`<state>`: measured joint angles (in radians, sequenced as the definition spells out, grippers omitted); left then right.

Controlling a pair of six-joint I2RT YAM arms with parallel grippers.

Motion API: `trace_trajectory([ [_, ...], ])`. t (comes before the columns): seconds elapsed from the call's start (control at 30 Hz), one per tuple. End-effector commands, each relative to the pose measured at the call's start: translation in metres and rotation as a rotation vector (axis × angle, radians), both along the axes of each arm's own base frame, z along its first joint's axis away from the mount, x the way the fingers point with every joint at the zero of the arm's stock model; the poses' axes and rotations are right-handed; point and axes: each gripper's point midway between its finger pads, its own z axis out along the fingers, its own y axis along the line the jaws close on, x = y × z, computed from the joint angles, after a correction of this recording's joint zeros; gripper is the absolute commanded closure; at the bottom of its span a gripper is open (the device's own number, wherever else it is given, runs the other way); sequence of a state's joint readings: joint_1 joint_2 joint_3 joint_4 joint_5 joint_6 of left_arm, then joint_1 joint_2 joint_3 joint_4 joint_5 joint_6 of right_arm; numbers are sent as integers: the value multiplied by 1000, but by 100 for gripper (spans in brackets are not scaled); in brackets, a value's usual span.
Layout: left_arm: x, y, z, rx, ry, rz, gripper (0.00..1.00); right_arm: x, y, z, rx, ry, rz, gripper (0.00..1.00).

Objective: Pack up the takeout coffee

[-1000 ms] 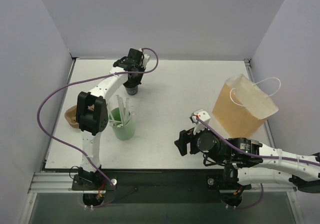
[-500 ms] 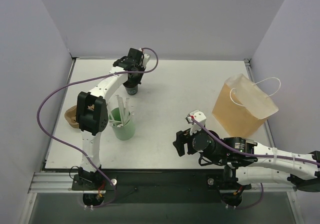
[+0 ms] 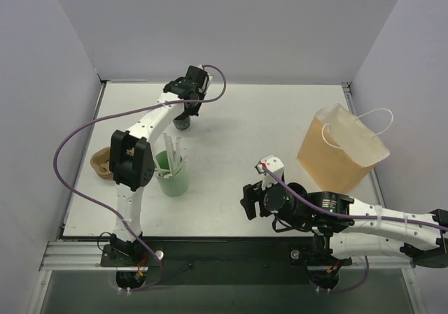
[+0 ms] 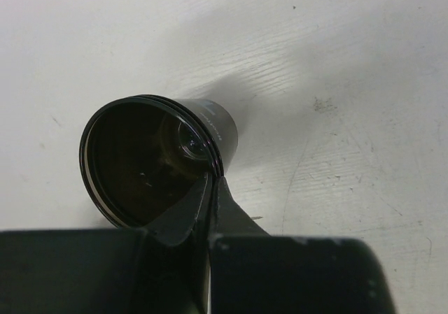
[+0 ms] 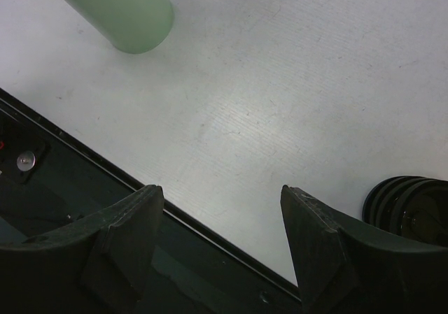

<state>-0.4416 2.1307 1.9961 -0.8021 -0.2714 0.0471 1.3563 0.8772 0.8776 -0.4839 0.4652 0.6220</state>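
The left gripper [image 4: 212,185] is clenched on the cup's [image 4: 133,161] rim, far back on the surface [image 3: 266,118]; whether it's lifted is unclear. Next: carry it to the bag [image 3: 341,153]. The right gripper [image 5: 220,191] hangs released.

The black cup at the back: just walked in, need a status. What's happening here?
The left claw is shut on the rim of the takeout coffee, one finger inside, one outside, far back on the table. The right claw hangs open and empty near the front edge. The coffee is not yet in the paper bag.
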Motion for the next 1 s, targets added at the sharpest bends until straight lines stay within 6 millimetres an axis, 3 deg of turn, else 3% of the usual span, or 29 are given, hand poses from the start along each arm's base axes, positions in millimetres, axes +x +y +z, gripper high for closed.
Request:
trace_trajectory([
  [0.0, 3, 2, 27, 140, -106, 47, 100, 3, 0, 10, 5, -22, -12, 31],
  [0.07, -1, -6, 26, 177, -114, 32, 100, 3, 0, 11, 9, -21, -9, 31],
  [0.2, -7, -18, 2, 132, -42, 14, 100, 2, 0, 13, 16, -21, -3, 31],
  [0.5, -11, -26, -2, 95, 23, -8, 99, 0, -6, 15, 49, -22, -8, 31],
  [0.57, -13, -29, -1, 65, 40, -7, 84, 0, -6, 15, 49, -22, -8, 31],
  [0.6, -14, -31, -1, 42, 55, -18, 83, 0, -7, 15, 48, -22, -10, 31],
  [0.63, -14, -29, -1, 39, 60, -16, 99, 0, -7, 14, 41, -22, -8, 31],
  [0.97, -8, -13, 18, 160, -55, 41, 100, 1, -4, 11, 26, -21, -5, 31],
])
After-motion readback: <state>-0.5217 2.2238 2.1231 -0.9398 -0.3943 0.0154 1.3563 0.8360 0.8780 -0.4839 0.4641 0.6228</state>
